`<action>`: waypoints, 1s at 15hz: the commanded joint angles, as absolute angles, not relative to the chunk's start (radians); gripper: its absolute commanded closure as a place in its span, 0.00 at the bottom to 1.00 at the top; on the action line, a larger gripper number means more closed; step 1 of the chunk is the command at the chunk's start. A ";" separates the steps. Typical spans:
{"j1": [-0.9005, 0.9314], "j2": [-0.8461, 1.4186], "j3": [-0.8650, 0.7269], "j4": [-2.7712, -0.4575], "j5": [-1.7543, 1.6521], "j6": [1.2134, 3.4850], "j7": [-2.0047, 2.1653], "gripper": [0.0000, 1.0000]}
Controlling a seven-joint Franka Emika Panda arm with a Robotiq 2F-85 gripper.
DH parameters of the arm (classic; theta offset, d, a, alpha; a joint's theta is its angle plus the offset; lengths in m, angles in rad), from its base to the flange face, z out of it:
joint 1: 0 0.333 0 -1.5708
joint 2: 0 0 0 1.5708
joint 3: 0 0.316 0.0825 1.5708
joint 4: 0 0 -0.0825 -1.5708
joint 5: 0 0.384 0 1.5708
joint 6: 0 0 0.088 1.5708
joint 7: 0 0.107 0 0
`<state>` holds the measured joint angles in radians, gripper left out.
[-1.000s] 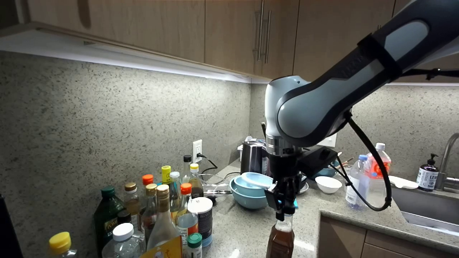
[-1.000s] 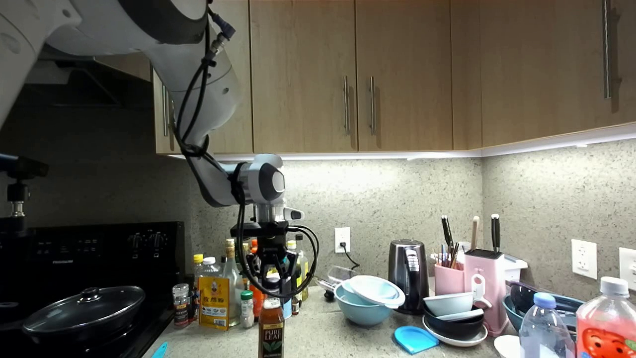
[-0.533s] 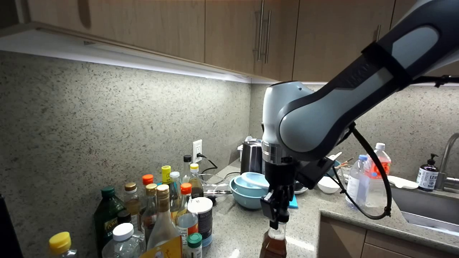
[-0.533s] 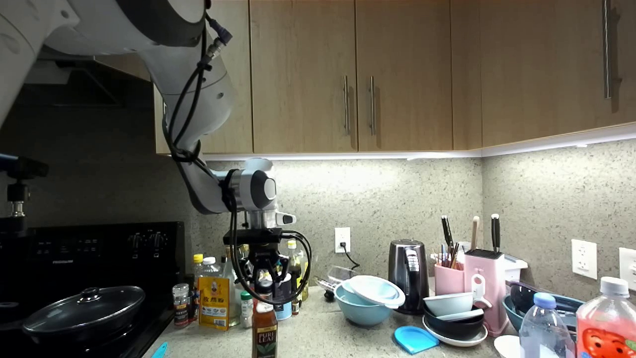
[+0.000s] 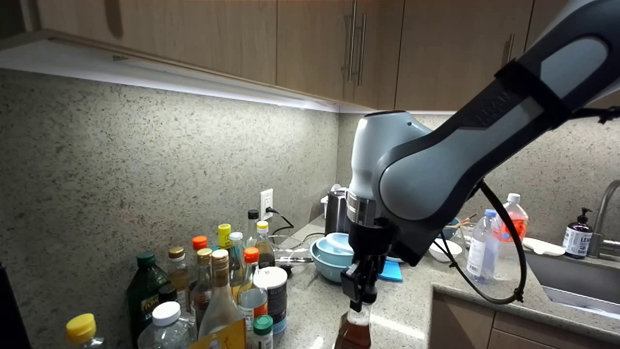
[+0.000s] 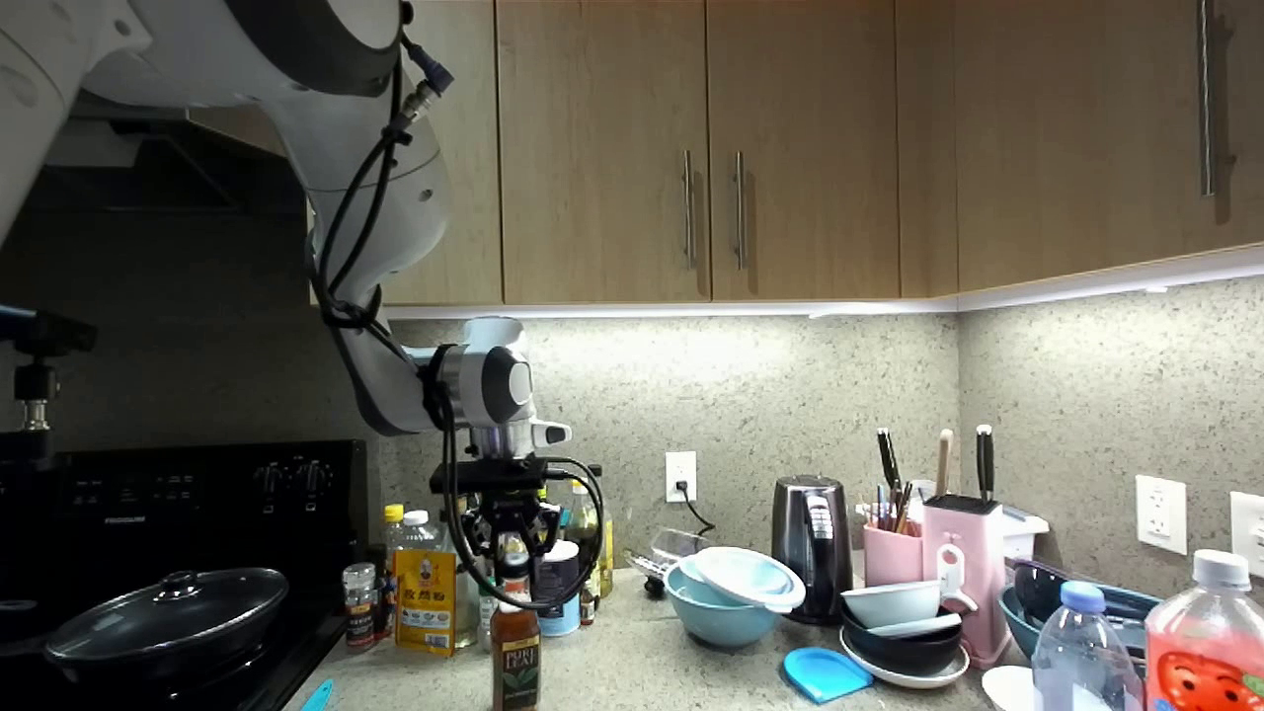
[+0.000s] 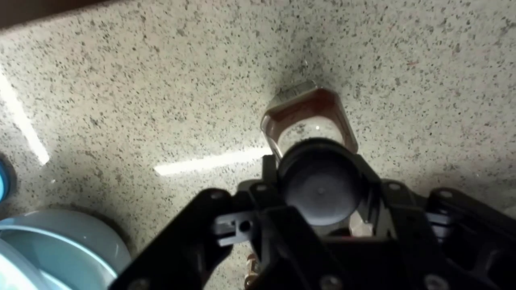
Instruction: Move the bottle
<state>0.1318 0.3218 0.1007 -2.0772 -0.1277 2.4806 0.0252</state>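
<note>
In an exterior view, the gripper [image 5: 362,303] holds the bottle [image 5: 355,327], brown liquid [image 5: 352,338] inside; whether it touches the table [image 5: 310,310] is unclear. In an exterior view, a blue bowl [image 6: 719,627] holds paler bowls [image 6: 746,575]; bottle and gripper sit further left than a second ago. Wrist view: fingers [image 7: 269,171] clasp the dark cap [image 7: 320,189].

Lit from beneath cabinets [image 6: 602,148], brightest high on wall [image 6: 741,365] in both exterior views. Nearly black around stove [image 6: 197,513]. Streaked with hard white glare on desk [image 7: 121,100] in wrist view; softly blurred at claw [image 7: 318,173], sharper on desk below.
</note>
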 commanded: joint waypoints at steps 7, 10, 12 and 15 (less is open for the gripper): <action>0.154 0.088 0.121 -2.240 -0.138 2.477 0.044 0.79; 0.166 0.047 0.123 -2.266 -0.171 2.446 0.074 0.79; 0.171 0.032 0.127 -2.273 -0.189 2.426 0.090 0.79; 0.184 0.028 0.135 -2.284 -0.233 2.413 0.122 0.79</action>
